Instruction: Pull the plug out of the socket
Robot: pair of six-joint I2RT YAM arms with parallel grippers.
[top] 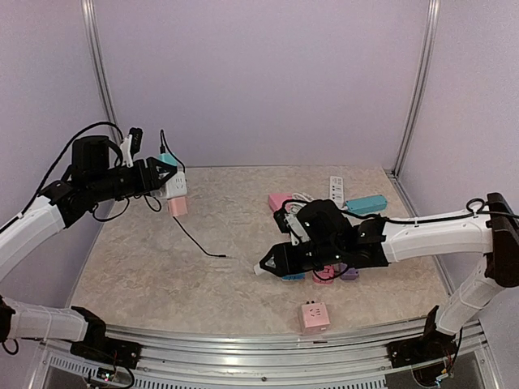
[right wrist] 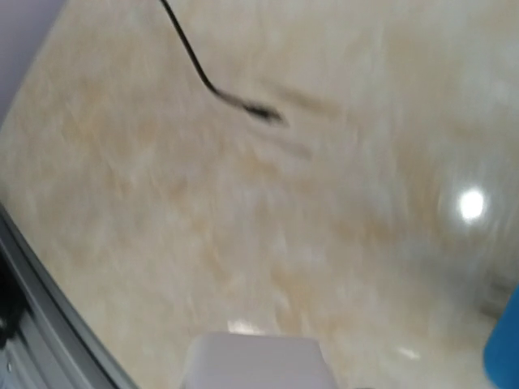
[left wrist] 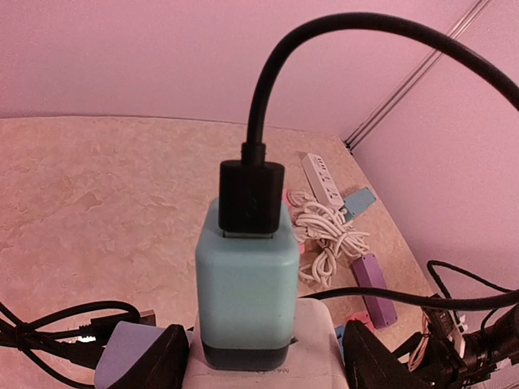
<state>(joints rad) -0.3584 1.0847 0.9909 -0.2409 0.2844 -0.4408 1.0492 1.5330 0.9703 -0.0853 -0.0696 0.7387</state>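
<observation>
Clamping the white socket [left wrist: 315, 350] from both sides between the dark fingers [left wrist: 154, 356] of the left gripper [top: 172, 181], holding it up off the table [top: 146, 267] near the back left corner. Carrying the teal plug [left wrist: 246, 284] upright in the top of that socket, seated in it, with a black cable [left wrist: 259, 105] entering the plug's top, arching overhead and, in the top view, trailing down to a loose end lying on the stone-patterned surface. Hovering low over the middle right of the table with the right gripper [top: 263, 267], pointing left toward that cable end. Showing a white block in the right wrist view, held between those fingers. Covering part of a blue block [top: 293, 276] under the right wrist, with a purple block [top: 349, 275] just beside. Sharing the table, farther back, with a white power strip [top: 336, 188], a teal strip [top: 366, 203] and a tangle of white cord [left wrist: 324, 235], and, near the front rail, with a lone pink block [top: 315, 316].
</observation>
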